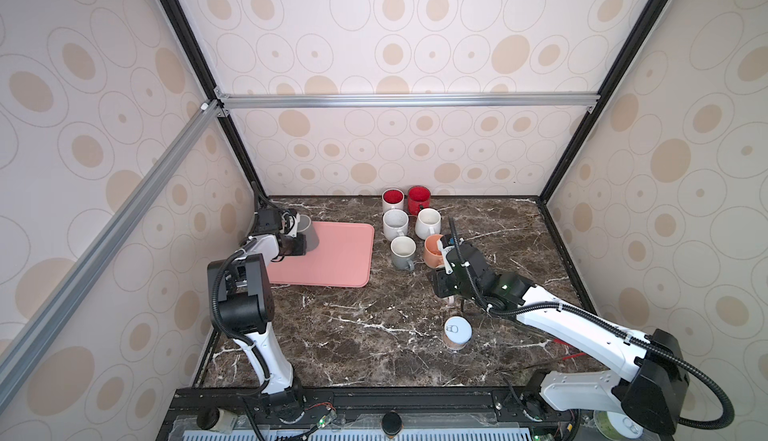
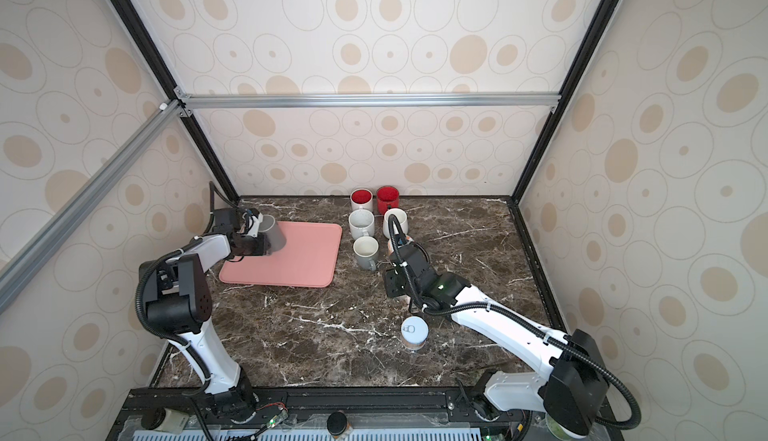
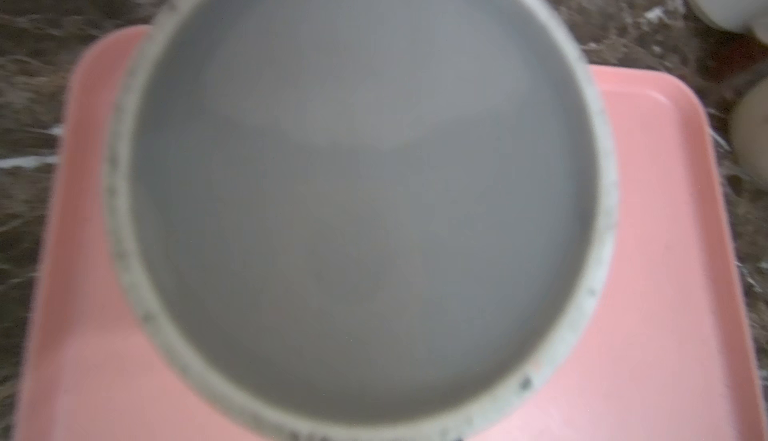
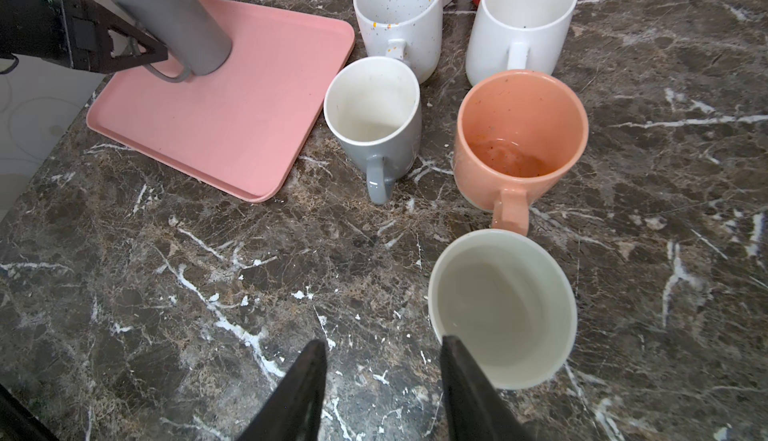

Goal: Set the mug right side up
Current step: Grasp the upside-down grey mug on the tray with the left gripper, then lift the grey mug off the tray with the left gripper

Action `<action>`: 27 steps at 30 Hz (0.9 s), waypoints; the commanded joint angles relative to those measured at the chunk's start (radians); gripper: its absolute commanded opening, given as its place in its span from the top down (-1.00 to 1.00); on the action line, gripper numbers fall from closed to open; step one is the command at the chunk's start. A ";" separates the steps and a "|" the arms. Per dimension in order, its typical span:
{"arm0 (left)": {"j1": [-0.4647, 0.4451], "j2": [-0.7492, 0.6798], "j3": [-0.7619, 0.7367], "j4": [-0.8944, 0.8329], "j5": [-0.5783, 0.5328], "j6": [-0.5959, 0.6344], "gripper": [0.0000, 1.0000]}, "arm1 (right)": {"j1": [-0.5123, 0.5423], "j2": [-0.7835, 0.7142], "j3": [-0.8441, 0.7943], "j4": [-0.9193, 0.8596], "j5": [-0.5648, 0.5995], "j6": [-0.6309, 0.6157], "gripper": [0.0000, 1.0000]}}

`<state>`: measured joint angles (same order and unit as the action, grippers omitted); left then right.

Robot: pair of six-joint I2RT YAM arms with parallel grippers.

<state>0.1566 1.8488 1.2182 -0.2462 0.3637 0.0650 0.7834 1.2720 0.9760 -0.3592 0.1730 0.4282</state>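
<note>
Over 10 o'clock corner of pink tray [image 1: 340, 260], in both top views: gray mug [image 1: 309, 233] tilted, long axis roughly 12-to-6, lower end near tray. Left gripper [image 1: 300, 247] pinches it from 9 o'clock, handle side. Right gripper [image 4: 382, 347] well apart toward 3 o'clock, jaws spread, empty. Flip likely left arm's.

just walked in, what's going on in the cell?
The left gripper is shut on the grey mug at its handle, holding it tilted over the pink tray; it is not yet upright. The right gripper is open beside an upright cream mug. The orange mug and those beyond it stand upright. A can stands at the front.
</note>
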 commanded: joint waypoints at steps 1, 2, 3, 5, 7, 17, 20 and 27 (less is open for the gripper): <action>-0.101 -0.076 -0.056 0.053 0.044 -0.069 0.87 | -0.005 0.028 0.035 0.011 -0.056 0.001 0.05; -0.127 -0.092 -0.074 0.052 0.030 -0.076 0.87 | -0.003 0.036 0.042 0.010 -0.069 0.001 0.06; -0.153 -0.109 -0.096 0.052 0.012 -0.083 0.87 | -0.001 0.045 0.048 0.004 -0.078 0.000 0.06; -0.186 -0.139 -0.131 0.056 -0.013 -0.101 0.88 | 0.002 0.058 0.062 -0.001 -0.088 0.000 0.06; -0.209 -0.176 -0.168 0.066 -0.032 -0.122 0.90 | 0.006 0.069 0.066 0.003 -0.098 0.001 0.06; -0.281 -0.311 -0.237 0.091 -0.066 -0.079 1.00 | 0.028 0.135 0.103 0.038 -0.149 0.031 0.08; -0.293 -0.364 -0.259 0.128 -0.048 -0.091 1.00 | 0.027 0.157 0.118 0.055 -0.163 0.051 0.08; -0.292 -0.507 -0.317 0.296 0.013 -0.192 1.00 | 0.027 0.150 0.137 0.124 -0.139 0.100 0.08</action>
<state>-0.1337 1.4120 0.8841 -0.1417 0.3237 -0.0807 0.8059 1.4353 1.0840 -0.2840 0.0185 0.4934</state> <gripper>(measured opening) 0.156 0.460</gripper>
